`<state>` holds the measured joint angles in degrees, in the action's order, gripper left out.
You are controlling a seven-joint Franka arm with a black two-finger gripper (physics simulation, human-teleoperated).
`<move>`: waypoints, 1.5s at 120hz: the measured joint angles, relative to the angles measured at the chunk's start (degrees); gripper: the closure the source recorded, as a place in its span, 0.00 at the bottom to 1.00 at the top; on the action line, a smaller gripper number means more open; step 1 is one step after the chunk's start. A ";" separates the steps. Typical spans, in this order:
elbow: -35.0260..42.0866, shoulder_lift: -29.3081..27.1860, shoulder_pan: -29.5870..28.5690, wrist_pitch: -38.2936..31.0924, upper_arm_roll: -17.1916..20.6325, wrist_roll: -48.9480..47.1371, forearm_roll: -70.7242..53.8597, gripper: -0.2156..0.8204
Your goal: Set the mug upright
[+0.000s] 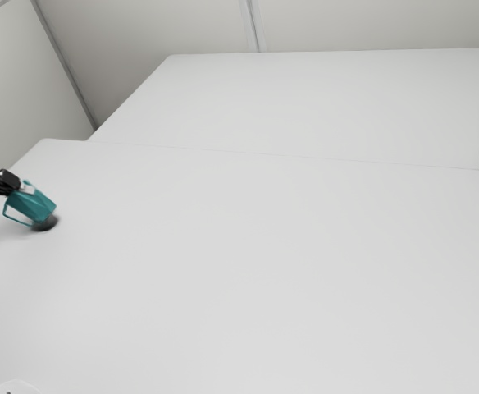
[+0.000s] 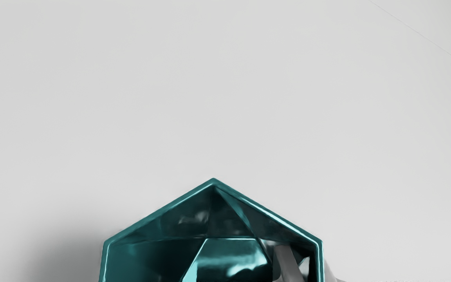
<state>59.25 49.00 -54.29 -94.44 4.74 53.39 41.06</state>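
Pincer [image 1: 28,188], one: pinching the wall of the mug at its rim, one finger standing inside, one outside. Mug [image 1: 36,206], teal, faceted, one: leaning at a tilt, mouth facing the pincer, body extending beyond the fingertips, base pointing down toward the table. Handle [image 1: 6,210], one: projecting toward the exterior view's left. Shadow [image 1: 44,223], dark, one: lying beneath the base. Table [image 1: 248,271], white: spreading around. Second white surface [image 1: 305,103], one: adjoining its far edge.
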 joint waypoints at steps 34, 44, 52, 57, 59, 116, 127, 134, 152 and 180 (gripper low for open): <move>10.69 -12.95 7.06 -0.30 -0.16 -2.85 -12.35 0.96; 15.37 -17.37 11.68 -0.66 -1.80 -4.16 -15.66 0.96; 18.30 -20.40 16.63 -1.11 -5.36 -5.31 -17.43 0.97; 20.02 -22.15 19.88 -1.34 -7.91 -6.10 -18.28 0.97; 20.60 -22.78 21.36 -1.44 -9.14 -6.43 -18.60 0.97; 43.08 -45.70 55.68 -9.22 -28.09 -20.31 -31.14 0.97; 46.84 -48.52 58.38 -10.91 -27.99 -23.77 -33.60 0.97; 49.00 -50.28 59.86 -11.67 -27.73 -26.01 -35.00 0.97; 54.90 -54.18 59.79 -13.99 -25.98 -31.49 -37.44 0.97; 62.46 -58.40 58.68 -17.32 -21.72 -39.99 -40.21 0.97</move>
<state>121.71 -9.40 4.38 -111.76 -16.99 13.40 0.85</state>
